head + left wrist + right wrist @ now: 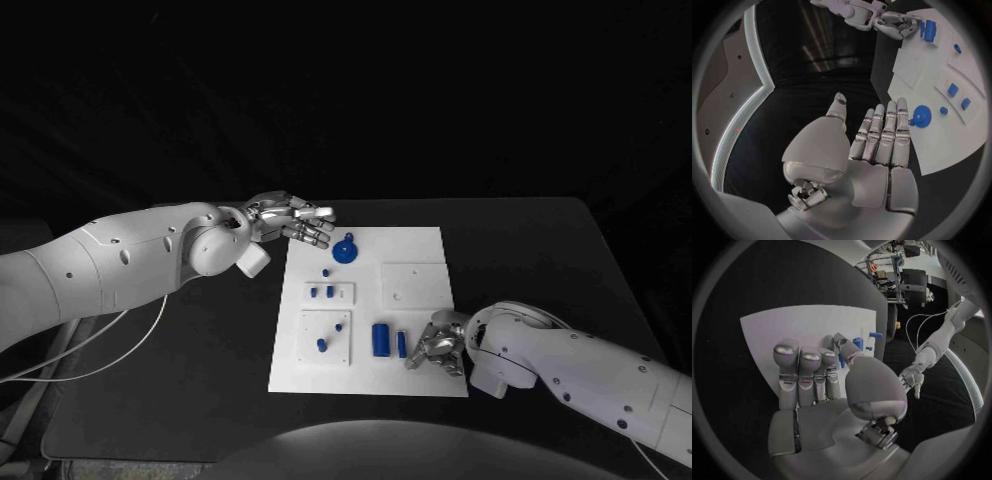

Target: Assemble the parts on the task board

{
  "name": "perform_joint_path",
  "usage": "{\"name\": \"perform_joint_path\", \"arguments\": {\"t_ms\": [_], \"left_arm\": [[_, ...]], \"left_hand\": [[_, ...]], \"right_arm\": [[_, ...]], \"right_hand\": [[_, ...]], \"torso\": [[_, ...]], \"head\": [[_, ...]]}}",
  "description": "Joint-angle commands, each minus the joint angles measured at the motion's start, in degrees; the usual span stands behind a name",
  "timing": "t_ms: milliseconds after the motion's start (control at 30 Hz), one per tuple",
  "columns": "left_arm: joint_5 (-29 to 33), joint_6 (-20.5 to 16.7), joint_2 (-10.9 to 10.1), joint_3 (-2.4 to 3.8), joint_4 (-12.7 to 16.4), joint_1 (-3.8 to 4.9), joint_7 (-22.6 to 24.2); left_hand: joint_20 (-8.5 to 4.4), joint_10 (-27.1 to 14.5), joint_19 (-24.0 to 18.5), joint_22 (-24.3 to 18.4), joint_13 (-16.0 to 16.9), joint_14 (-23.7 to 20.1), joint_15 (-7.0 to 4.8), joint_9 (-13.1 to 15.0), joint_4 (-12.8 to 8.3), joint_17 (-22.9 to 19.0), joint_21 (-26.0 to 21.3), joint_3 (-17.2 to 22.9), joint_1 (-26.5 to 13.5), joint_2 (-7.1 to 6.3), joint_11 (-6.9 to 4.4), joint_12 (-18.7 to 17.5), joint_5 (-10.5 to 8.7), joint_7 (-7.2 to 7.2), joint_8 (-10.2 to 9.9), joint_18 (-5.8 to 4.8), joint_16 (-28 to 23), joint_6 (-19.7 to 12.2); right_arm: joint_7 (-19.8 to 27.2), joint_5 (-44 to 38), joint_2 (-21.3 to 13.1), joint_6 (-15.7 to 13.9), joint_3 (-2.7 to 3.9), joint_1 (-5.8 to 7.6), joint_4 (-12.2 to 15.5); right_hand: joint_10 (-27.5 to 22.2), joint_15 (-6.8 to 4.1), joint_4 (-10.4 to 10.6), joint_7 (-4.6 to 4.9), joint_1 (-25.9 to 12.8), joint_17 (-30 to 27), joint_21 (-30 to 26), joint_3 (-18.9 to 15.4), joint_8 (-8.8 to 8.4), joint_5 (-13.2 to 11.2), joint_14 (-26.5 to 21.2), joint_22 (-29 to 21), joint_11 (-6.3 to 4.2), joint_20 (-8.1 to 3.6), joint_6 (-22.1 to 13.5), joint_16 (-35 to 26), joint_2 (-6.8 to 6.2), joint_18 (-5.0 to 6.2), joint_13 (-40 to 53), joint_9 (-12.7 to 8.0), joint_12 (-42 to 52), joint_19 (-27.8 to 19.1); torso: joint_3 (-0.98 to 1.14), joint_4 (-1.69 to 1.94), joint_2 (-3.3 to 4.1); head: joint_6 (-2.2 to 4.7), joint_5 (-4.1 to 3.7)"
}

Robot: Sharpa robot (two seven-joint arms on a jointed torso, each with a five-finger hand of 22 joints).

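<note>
Head view: left hand point(296, 221) spread and empty beside the blue disc point(345, 250); right hand point(437, 346), curled near the blue cylinder point(381, 339) — grasp unclear — risks nudging it off the task board point(418, 245).

Right hand point(437, 345) covers the task board's right edge; whether its fingers touch the slim blue part point(401, 344) can't be told. Small blue parts point(861, 342) in the right wrist view sit half hidden behind the fingers point(811, 365), shapes unreadable.

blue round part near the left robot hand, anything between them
Nothing: in the left wrist view only bare task board separates the left robot hand from the blue round part.
</note>
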Motion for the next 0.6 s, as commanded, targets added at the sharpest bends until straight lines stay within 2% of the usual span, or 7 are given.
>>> {"name": "perform_joint_path", "arguments": {"t_ms": [33, 233, 433, 500, 567, 600], "left_arm": [[-1.23, 1.33, 0.09, 0.01, -0.13, -0.04, 0.06], [-1.92, 1.4, 0.18, 0.01, -0.25, -0.04, -0.02], [-2.12, 1.34, 0.21, 0.01, -0.27, -0.03, -0.07], [-2.15, 1.31, 0.2, 0.0, -0.27, -0.03, -0.09], [-2.16, 1.3, 0.2, 0.0, -0.27, -0.03, -0.1], [-2.17, 1.3, 0.21, 0.0, -0.27, -0.03, -0.1]], "left_hand": [[0.09, -0.4, -0.22, 0.01, 0.01, -0.12, 0.32, -0.05, -0.78, -0.01, -0.06, 0.13, 0.94, -0.07, -0.03, 0.03, -0.27, -0.01, -0.15, -0.68, 0.15, -0.05], [0.15, -0.41, -0.23, 0.01, 0.0, -0.13, 0.35, -0.04, -1.68, -0.01, -0.05, 0.28, 1.18, 0.23, -0.02, 0.02, -0.26, -0.01, -0.15, -0.6, 0.17, 0.04], [0.17, -0.41, -0.22, 0.01, 0.01, -0.13, 0.35, -0.04, -2.08, -0.01, -0.06, 0.28, 1.17, 0.34, -0.01, 0.03, -0.26, 0.0, -0.14, -0.57, 0.17, 0.01], [0.17, -0.41, -0.22, 0.01, 0.01, -0.13, 0.35, -0.04, -2.08, -0.01, -0.06, 0.28, 1.17, 0.34, -0.01, 0.03, -0.26, 0.0, -0.14, -0.57, 0.17, 0.01], [0.17, -0.41, -0.22, 0.01, 0.01, -0.13, 0.35, -0.04, -2.08, -0.01, -0.06, 0.28, 1.17, 0.34, -0.01, 0.03, -0.26, 0.0, -0.14, -0.57, 0.17, 0.01], [0.17, -0.41, -0.22, 0.01, 0.01, -0.13, 0.35, -0.04, -2.11, -0.01, -0.05, 0.27, 1.14, 0.35, -0.01, 0.03, -0.26, 0.0, -0.14, -0.57, 0.17, 0.01]], "right_arm": [[-1.93, 0.8, -0.21, 2.84, -0.46, -0.55, -0.9], [-0.62, 1.92, -0.37, 2.97, -0.47, -0.54, -0.61], [0.33, 2.47, -0.73, 1.51, -0.48, -0.54, -0.33], [0.68, 2.87, -0.84, 0.64, -0.48, -0.54, -0.28], [1.13, 3.14, -0.9, -0.18, -0.48, -0.54, -0.24], [1.4, 3.25, -0.93, -0.58, -0.48, -0.54, -0.23]], "right_hand": [[-0.25, 0.17, -0.77, 0.48, 1.47, 0.25, 0.2, -0.1, -0.49, 0.27, -0.03, 5.28, 0.25, 0.38, 0.24, 0.3, -0.57, -0.3, 0.06, -7.01, 0.03, -0.22], [-0.13, 0.25, -0.06, 0.44, 2.07, 0.57, 0.54, -0.76, -0.49, 0.7, -0.02, 5.32, 0.25, 0.46, 0.39, 0.53, -1.65, -0.27, 0.19, -7.36, 0.29, -0.27], [0.04, 0.15, 2.7, 0.22, 1.6, 0.7, 0.54, -2.52, -0.49, -0.25, 0.03, 5.27, 0.13, 0.38, 0.34, 0.46, -2.05, -0.27, 0.17, -7.63, 0.36, -0.22], [0.14, 0.04, 5.46, 0.0, -0.25, 0.67, 0.53, -4.29, -0.47, -0.53, 0.04, 5.25, -0.02, 0.28, 0.12, 0.36, -2.04, -0.26, 0.14, -7.63, 0.36, -0.12], [0.2, 0.0, 8.17, -0.05, -0.93, 0.7, 0.46, -5.67, -0.48, -1.44, 0.08, 5.23, -0.02, 0.21, -0.04, 0.35, -2.21, -0.29, 0.11, -7.56, 0.32, -0.03], [0.22, -0.03, 10.21, -0.1, -0.37, 0.77, 0.43, -6.44, -0.37, -1.39, 0.13, 5.24, -0.04, 0.15, -0.14, 0.41, -2.24, -0.32, 0.12, -7.44, 0.32, 0.02]], "torso": [[0.02, -0.02, 0.01], [0.05, -0.07, 0.05], [0.05, 0.02, 0.05], [0.04, 0.01, 0.02], [0.03, -0.03, 0.01], [0.03, -0.04, 0.01]], "head": [[-0.11, 0.07], [-0.06, 0.06], [-0.11, 0.03], [-0.1, 0.07], [-0.08, 0.06], [-0.07, 0.08]]}}
